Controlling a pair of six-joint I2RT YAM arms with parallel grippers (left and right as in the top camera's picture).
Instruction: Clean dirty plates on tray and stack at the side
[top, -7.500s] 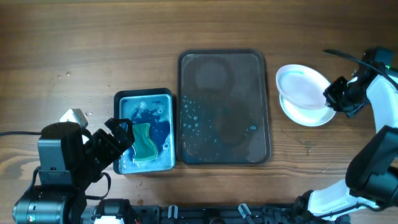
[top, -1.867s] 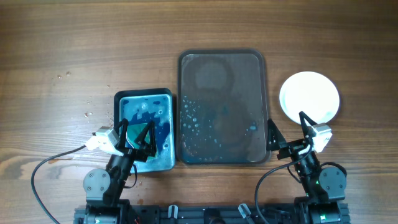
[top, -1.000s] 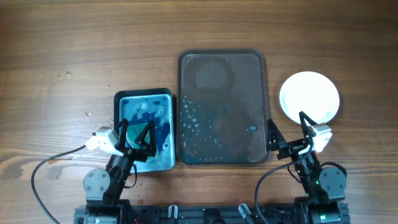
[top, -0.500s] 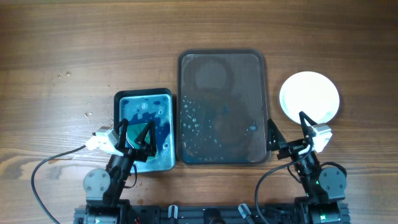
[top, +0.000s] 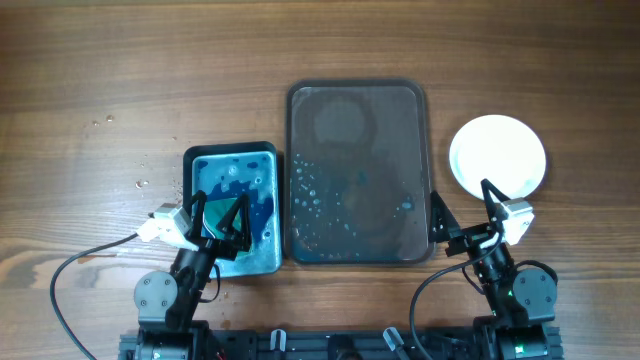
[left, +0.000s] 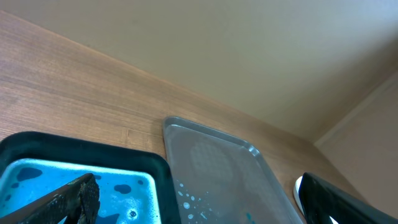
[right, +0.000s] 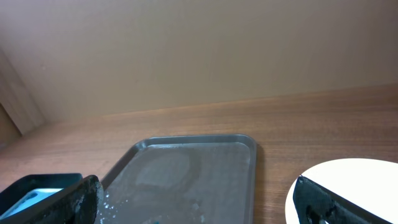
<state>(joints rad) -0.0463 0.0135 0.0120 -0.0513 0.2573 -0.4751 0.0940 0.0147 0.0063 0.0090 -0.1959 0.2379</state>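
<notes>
At the left of the worktop (top: 150, 80), the left gripper (top: 220, 205) hangs with jaws wide apart and empty above the near end of the basin (top: 230, 148), which holds blue water and what looks like a green sponge (top: 213, 229). In the centre the tray (top: 357, 86), its long axis running away from the robot, carries no plates, only blue droplets and a wet film. The plates (top: 497, 155) sit on the worktop right of the tray, one clean white disc from above, their number impossible to tell. The right gripper (top: 459, 195), spread open and empty, is nearer, with the plates just beyond it to the right. The job appears done.
</notes>
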